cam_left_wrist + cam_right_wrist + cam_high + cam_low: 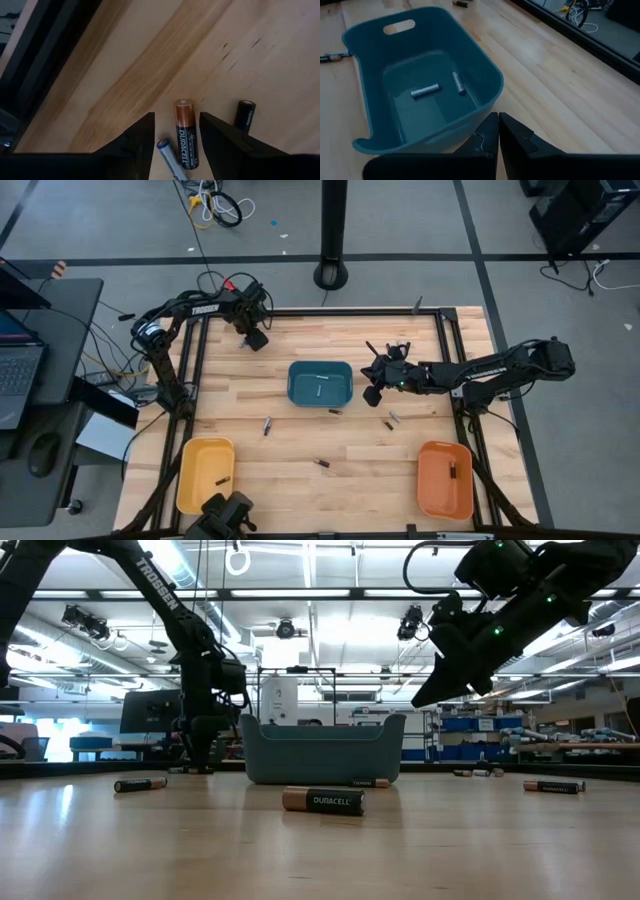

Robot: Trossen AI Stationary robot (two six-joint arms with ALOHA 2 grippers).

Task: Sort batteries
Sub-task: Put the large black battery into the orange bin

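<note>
Sorting of loose cells, in the phase between two picks. Right gripper [372,392], dark and two-fingered, just right of the teal plastic tub [320,384] at frame centre, raised above the light wooden table [300,440] as the low view shows; fingers pressed together, nothing visible between them. Probably just after a drop, or on the way to a new cell. Left gripper [255,338] low over the upper left of the table, fingers apart, standing on either side of a black and copper cylindrical battery [185,132] without touching it. A slim blue-tipped cell [169,159] just beside that battery and a dark cell [244,115] a little apart.

Next move, by judgement: lowering and closing of the left gripper on the copper-topped battery alone, with care not to catch the blue-tipped neighbour, then carrying to the matching container. For the right gripper, opening first, then choice among the loose batteries on the table: one below the tub's right corner [334,411], two at centre right [390,421], two at centre left [267,425], one lower centre [322,464].

Containers: in the teal tub, two silvery grey cells [425,90]. In the yellow tray [205,474] at lower left, one dark cell. In the orange tray [445,479] at lower right, one dark cell. Much of the sorting remains to do.
</note>
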